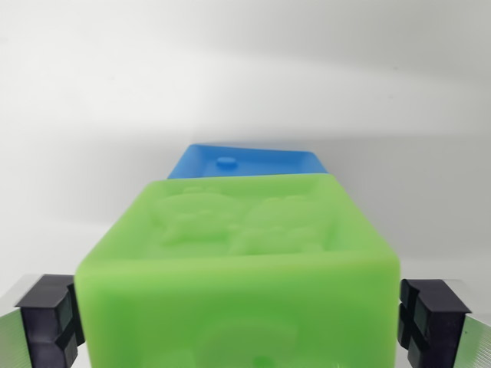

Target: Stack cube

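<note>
A green cube (238,284) with raised relief figures on its top face was seen filling the lower middle of the wrist view, held between the two black pads (47,318) of the hand (239,322). The hand was closed on the green cube, one pad pressed against each side face. Just beyond the hand, a blue cube (245,162) was seen on the white surface (245,77), mostly hidden behind the green one; only its top face, with a small round stud, was shown. Whether the green cube was already resting on the blue cube or was held above it could not be told.

Several risks were judged from this. The blue cube appeared slightly turned against the green cube and lay ahead of the hand rather than squarely beneath it, so a release here could leave the green cube overhanging and let it tip off. The stud might stop the green cube from seating flat. A descent made too hard could push the blue cube away across the smooth surface.
</note>
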